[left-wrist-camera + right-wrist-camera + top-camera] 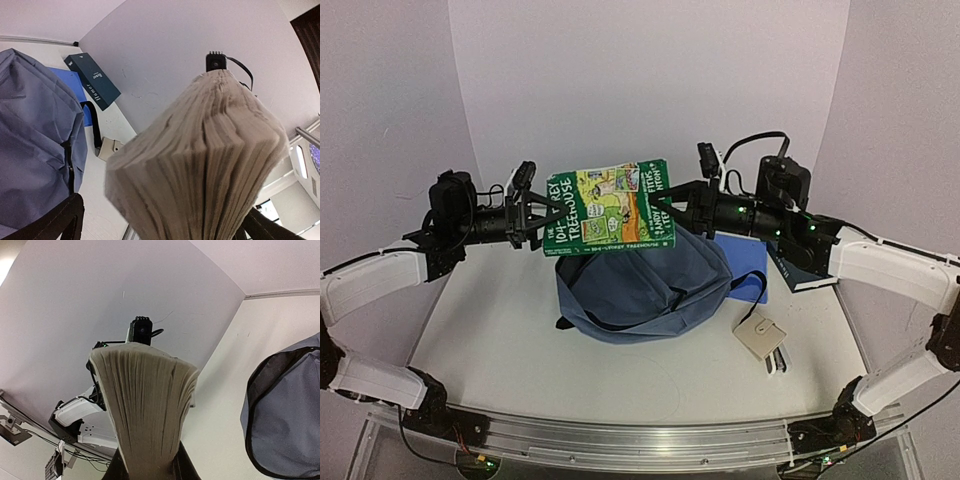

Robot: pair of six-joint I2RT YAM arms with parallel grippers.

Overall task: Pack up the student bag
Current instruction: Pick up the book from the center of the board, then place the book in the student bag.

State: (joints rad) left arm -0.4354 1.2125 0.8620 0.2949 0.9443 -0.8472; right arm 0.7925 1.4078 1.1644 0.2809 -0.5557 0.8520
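Page edges of a thick book (200, 165) loom beside the student bag (35, 140)

L arm (365, 280) / R arm (890, 262): wht shells, blk joints | cable (760, 138): blk

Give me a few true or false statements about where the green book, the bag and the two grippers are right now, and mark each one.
1. The green book is up in the air above the student bag. True.
2. The right gripper is open and holds nothing. False: it is shut on the right edge of the green book.
3. The left gripper stands with its jaws wide, one on each side of the book's other end. True.
4. The dark teal book is already inside the student bag. False: it lies on the table, outside the bag and to its right.
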